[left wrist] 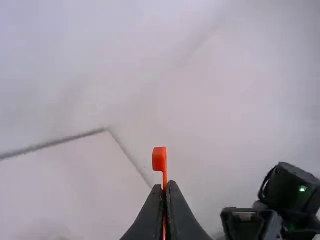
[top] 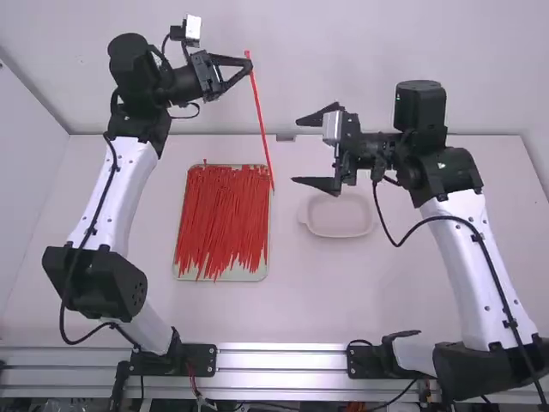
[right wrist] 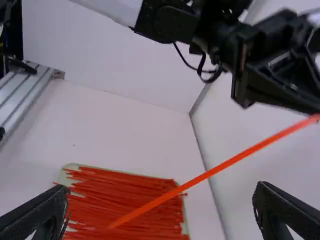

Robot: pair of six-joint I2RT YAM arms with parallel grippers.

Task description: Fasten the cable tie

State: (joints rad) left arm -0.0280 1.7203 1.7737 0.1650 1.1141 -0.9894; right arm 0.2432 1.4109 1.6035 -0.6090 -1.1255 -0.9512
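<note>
While left hand (top: 246, 59) pinches a tie (top: 260, 120), tie-filled tray (top: 191, 175), white bowl (top: 340, 233) below

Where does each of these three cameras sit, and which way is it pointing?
High view: fixed above and behind the arms, looking forward and down onto the table; the left arm and right arm show, plus the pile of red ties.
Left wrist view: on the left wrist, facing the wall; the left gripper, shut on the cable tie, shows.
Right wrist view: on the right wrist, facing the pile of red ties; the open right gripper shows.
Shared: all three show the held cable tie.
</note>
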